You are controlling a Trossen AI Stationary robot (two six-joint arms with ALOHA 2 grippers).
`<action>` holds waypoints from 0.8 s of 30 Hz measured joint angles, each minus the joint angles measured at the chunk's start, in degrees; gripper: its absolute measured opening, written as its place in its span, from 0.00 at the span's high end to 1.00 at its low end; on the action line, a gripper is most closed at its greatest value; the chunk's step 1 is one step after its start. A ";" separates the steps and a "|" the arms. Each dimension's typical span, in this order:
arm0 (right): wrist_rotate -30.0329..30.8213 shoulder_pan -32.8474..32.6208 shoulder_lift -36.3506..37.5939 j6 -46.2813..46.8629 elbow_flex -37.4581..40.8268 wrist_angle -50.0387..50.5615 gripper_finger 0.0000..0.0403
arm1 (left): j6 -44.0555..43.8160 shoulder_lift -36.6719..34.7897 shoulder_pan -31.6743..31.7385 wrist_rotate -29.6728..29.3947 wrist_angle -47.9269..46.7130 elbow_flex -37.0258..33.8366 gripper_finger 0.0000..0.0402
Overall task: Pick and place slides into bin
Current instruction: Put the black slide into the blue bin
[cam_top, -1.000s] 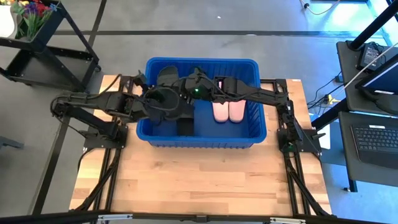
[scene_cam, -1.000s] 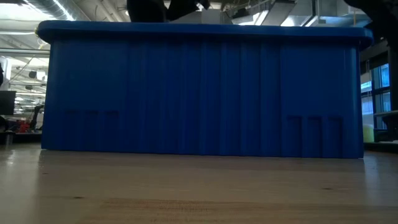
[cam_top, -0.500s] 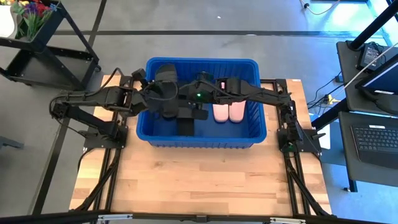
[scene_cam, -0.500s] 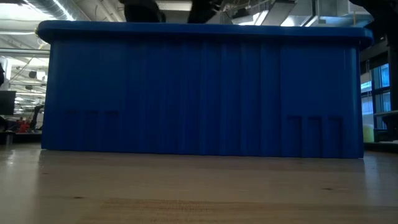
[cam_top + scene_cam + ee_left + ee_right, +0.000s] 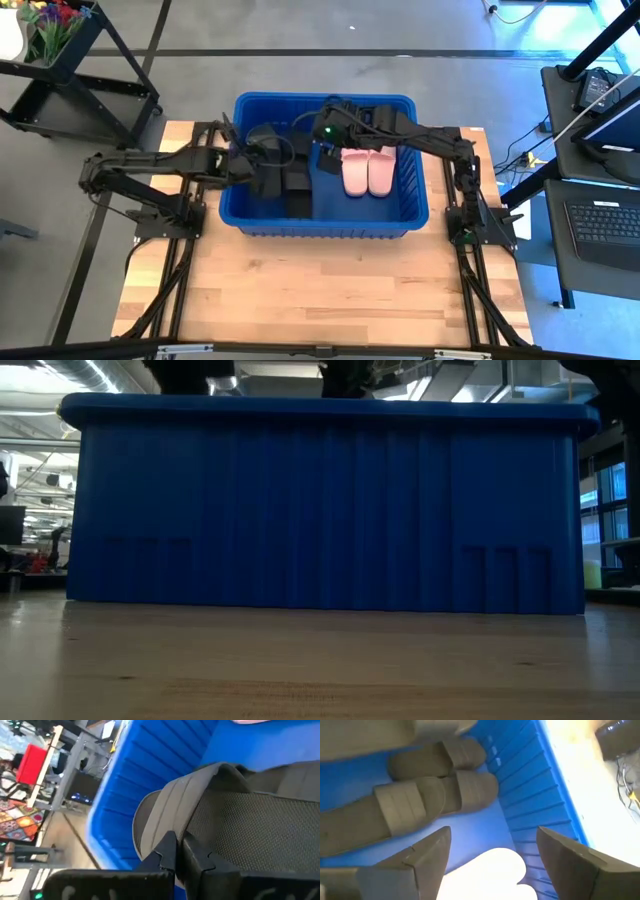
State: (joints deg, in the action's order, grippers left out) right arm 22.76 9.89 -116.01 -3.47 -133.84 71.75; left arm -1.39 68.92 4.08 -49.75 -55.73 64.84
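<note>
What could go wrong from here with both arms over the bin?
1. The left hand looks pinched on the edge of a black slide inside the bin; a thin edge grip might slip or drag the slide as the arm lifts.
2. The right hand hangs open over the pale pair, close to the left arm in the high view; the arms could clip each other or the rim while retracting.

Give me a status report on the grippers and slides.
Left gripper shut on a black slide inside the bin. Right gripper open above the pale pair. Nothing in the way.
</note>
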 joint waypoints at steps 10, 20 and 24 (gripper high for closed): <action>-3.19 2.76 0.07 -1.20 2.35 -6.39 0.27 | 3.49 -1.44 0.42 3.59 11.40 -12.07 0.99; -7.78 4.26 1.23 -1.12 14.56 -19.22 0.27 | 7.98 -4.89 3.33 9.58 20.24 -20.93 0.99; -7.85 5.08 4.70 0.49 19.00 -24.53 0.27 | 10.84 -6.87 4.70 14.31 24.67 -23.75 0.99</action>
State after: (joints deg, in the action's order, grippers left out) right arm 14.92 14.96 -111.30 -2.98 -114.84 47.22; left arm 9.45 62.06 8.78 -35.45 -31.06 41.09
